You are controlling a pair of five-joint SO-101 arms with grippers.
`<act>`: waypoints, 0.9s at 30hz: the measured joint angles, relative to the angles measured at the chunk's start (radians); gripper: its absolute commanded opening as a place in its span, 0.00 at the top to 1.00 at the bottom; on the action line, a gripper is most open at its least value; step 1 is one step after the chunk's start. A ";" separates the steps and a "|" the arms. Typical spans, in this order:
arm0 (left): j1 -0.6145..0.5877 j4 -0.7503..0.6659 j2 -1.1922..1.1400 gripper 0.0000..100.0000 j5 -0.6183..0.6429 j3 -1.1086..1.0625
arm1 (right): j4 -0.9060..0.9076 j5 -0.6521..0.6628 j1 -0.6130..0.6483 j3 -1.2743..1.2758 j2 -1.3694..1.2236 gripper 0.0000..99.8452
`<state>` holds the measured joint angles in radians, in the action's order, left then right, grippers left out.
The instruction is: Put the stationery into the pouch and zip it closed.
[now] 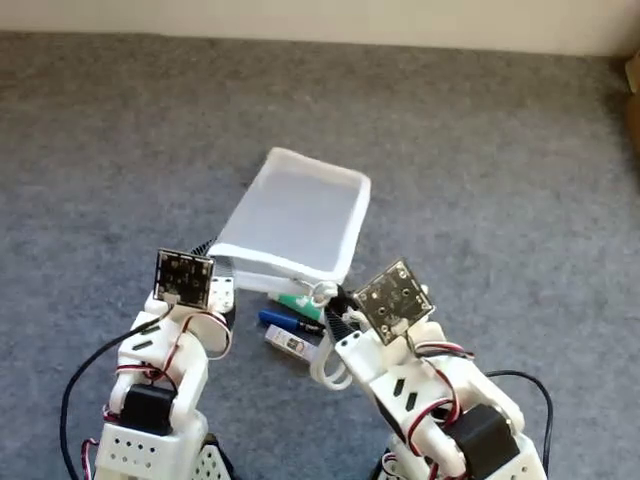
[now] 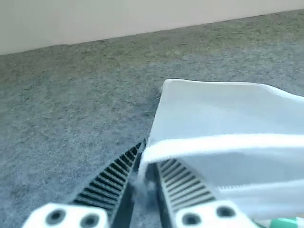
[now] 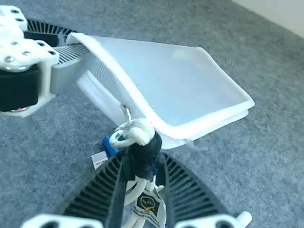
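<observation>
Grey carpet [image 1: 480, 150], one pouch [image 1: 300, 215], one blue pen [image 1: 290, 321]

Soft, even daylight, perhaps from the right; shadows faint.

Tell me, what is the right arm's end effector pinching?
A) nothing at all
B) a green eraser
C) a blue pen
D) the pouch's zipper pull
D: in the right wrist view, the right end effector is closed on the zipper pull, a dark tab with white cord at the corner of the pouch.
</observation>
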<state>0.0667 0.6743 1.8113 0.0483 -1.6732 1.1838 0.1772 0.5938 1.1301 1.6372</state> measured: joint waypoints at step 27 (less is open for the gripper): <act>-0.143 0.422 0.000 0.99 0.000 0.256 | -0.035 0.000 -0.049 0.041 0.012 0.73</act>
<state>-0.0760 1.0963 1.8113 0.0483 -1.4170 1.1485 0.1772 0.5447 1.1715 1.6494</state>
